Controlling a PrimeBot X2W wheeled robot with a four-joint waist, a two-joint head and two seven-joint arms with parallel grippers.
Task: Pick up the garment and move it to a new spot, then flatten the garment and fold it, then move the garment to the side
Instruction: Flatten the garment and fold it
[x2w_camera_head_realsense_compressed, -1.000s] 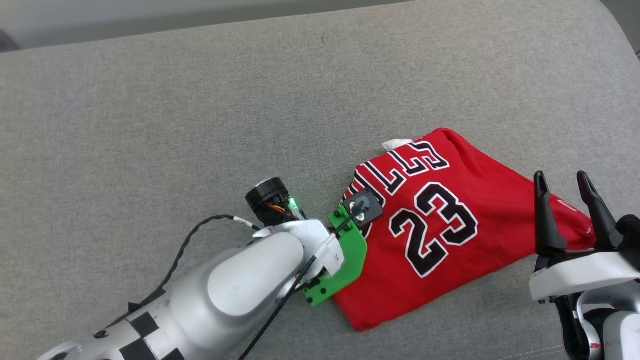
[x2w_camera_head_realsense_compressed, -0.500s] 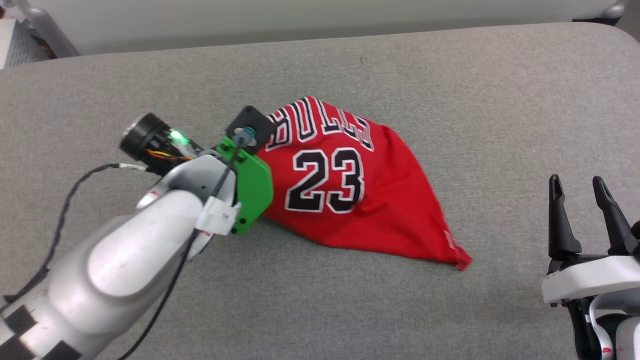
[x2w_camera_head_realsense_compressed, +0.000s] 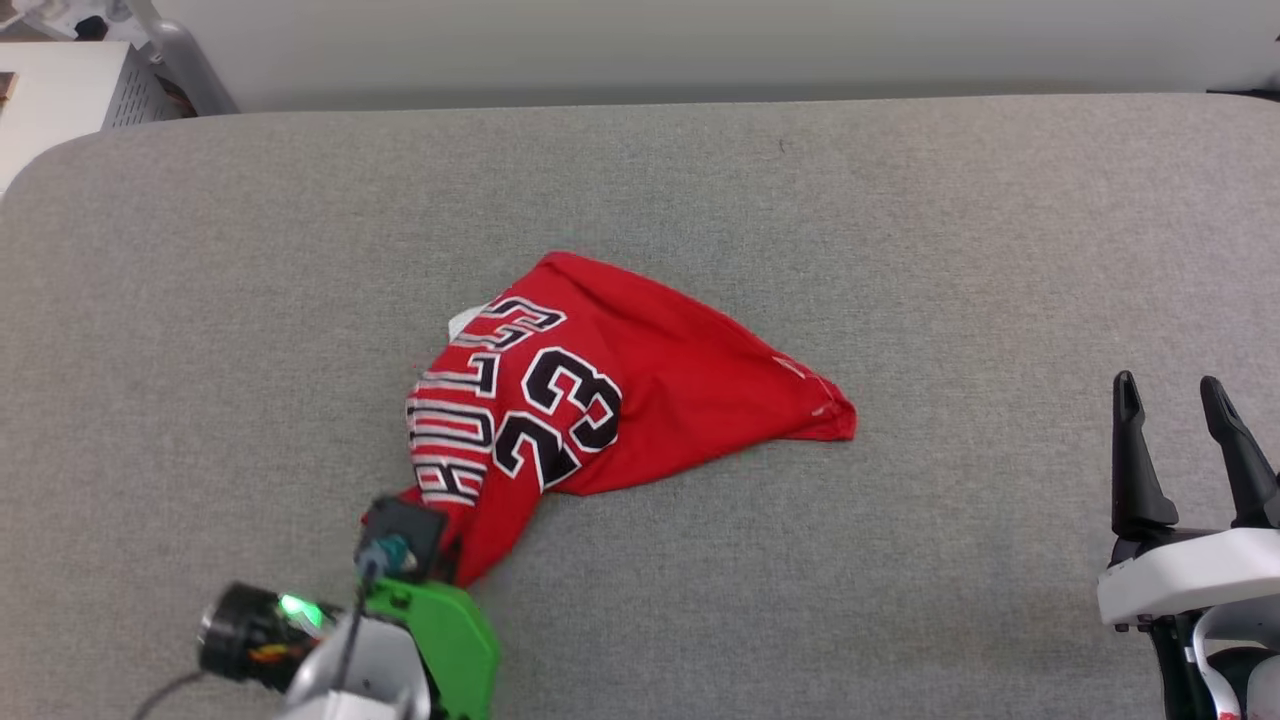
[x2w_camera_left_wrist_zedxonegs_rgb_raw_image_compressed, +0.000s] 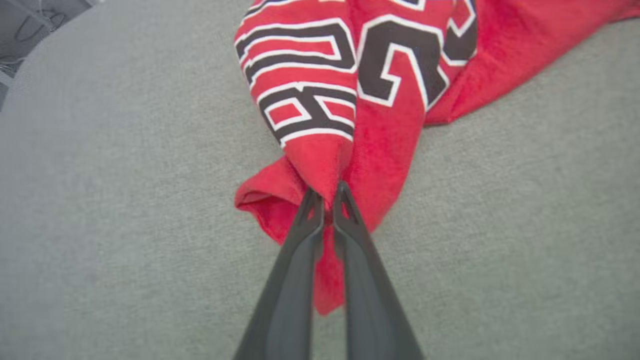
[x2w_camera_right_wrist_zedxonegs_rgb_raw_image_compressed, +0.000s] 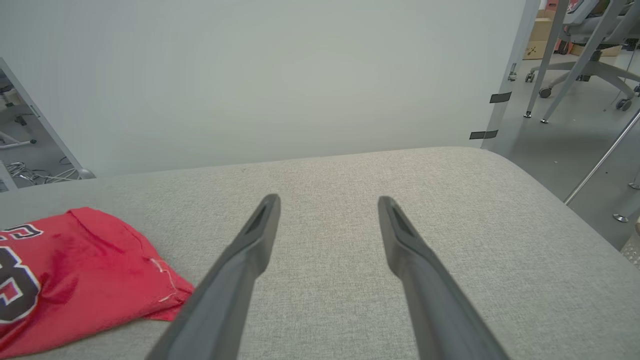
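Left hand (x2w_camera_left_wrist_zedxonegs_rgb_raw_image_compressed: 327, 199) pinching the bunched garment (x2w_camera_head_realsense_compressed: 650, 400).
Lettering crumpled and partly folded under, sleeves mostly hidden; right hand (x2w_camera_head_realsense_compressed: 1168, 385) spread, well apart.

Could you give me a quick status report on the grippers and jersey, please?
Left gripper shut on a pinch of the garment. Right gripper open, apart from it. Garment bunched on grey cushion. No obstacle seen.

We see the garment (x2w_camera_head_realsense_compressed: 650, 380) in red, its lettering and 23 black with white outlines, a white patch at its ten o'clock edge. The padded surface (x2w_camera_head_realsense_compressed: 900, 220) is flecked grey. Our left gripper (x2w_camera_left_wrist_zedxonegs_rgb_raw_image_compressed: 327, 192) is dark grey, its mount (x2w_camera_head_realsense_compressed: 445, 640) bright green. At four o'clock, our right gripper (x2w_camera_head_realsense_compressed: 1168, 383) is black on white.
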